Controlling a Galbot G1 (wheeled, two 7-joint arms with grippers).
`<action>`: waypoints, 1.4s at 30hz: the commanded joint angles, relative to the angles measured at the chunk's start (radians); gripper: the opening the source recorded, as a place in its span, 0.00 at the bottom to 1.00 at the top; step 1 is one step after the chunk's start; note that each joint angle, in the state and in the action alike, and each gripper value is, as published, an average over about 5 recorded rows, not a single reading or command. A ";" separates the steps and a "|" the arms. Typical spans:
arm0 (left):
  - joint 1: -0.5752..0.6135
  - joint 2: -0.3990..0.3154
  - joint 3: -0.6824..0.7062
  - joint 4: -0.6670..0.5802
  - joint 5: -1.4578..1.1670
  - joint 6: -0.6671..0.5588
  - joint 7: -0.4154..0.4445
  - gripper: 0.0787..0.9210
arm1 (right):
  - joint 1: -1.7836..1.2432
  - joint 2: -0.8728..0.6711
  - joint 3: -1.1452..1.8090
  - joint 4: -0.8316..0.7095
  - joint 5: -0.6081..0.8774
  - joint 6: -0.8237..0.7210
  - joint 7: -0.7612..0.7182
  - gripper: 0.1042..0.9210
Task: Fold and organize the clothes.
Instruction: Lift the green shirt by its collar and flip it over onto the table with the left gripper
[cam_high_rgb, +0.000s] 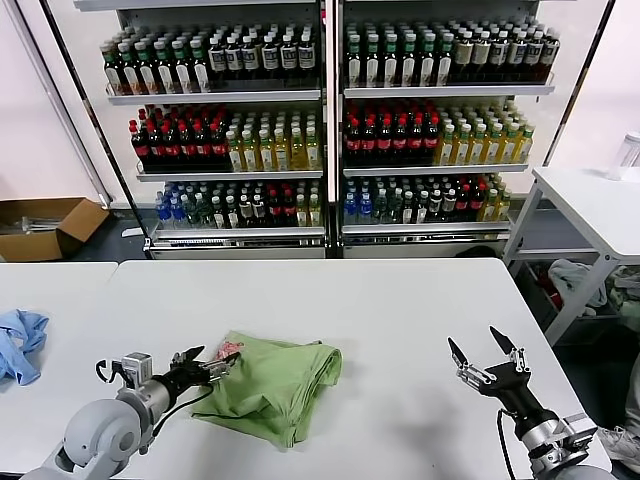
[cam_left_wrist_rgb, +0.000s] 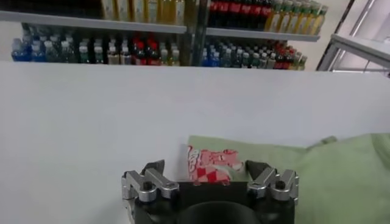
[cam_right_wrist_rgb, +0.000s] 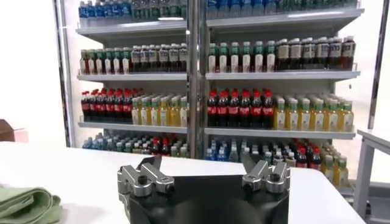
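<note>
Left gripper (cam_high_rgb: 213, 365): fingers spread wide, nothing between them, low over the table at the near-left edge of the shirt, by the printed patch.
Right gripper (cam_high_rgb: 484, 352): fingers spread wide, nothing held, above bare table toward the right side, well apart from the shirt.
Shirt: the light green soft-fabric polo shirt (cam_high_rgb: 270, 382) lies bunched and partly folded on the table, left of centre, near the front edge.
Printed patch: the red-and-white graphic (cam_left_wrist_rgb: 210, 165) sits at the shirt's left edge, just beyond the left gripper's fingertips.
Left wrist view only: the graphic shows as a pink-and-red checked print; in the head view it is only a small red spot.
Right wrist view only: a rolled green edge of the shirt at the frame's corner, and the shelves seen straight on.
Head view only: both arms together, plus the light blue crumpled cloth (cam_high_rgb: 20, 343) at the table's far left edge.
Containers: an open brown cardboard box (cam_high_rgb: 45, 226) on the floor at left, contents unclear.
Surface: a white rectangular table (cam_high_rgb: 400, 310); a 2nd white table (cam_high_rgb: 590, 205) stands to the right.
Room: 2 glass-fronted shelf units of bottled drinks (cam_high_rgb: 325, 120) behind, at least 4 rows each.
</note>
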 joint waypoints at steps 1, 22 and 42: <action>0.059 -0.012 0.008 0.011 0.123 -0.053 0.034 0.88 | 0.001 -0.001 0.001 0.002 -0.001 0.001 0.001 0.88; 0.122 -0.045 0.018 -0.045 0.168 -0.105 0.035 0.50 | -0.011 -0.016 0.032 0.012 0.025 0.014 -0.001 0.88; 0.201 0.067 -0.587 0.079 0.096 -0.223 0.090 0.04 | 0.024 -0.032 -0.027 0.012 0.029 0.023 -0.004 0.88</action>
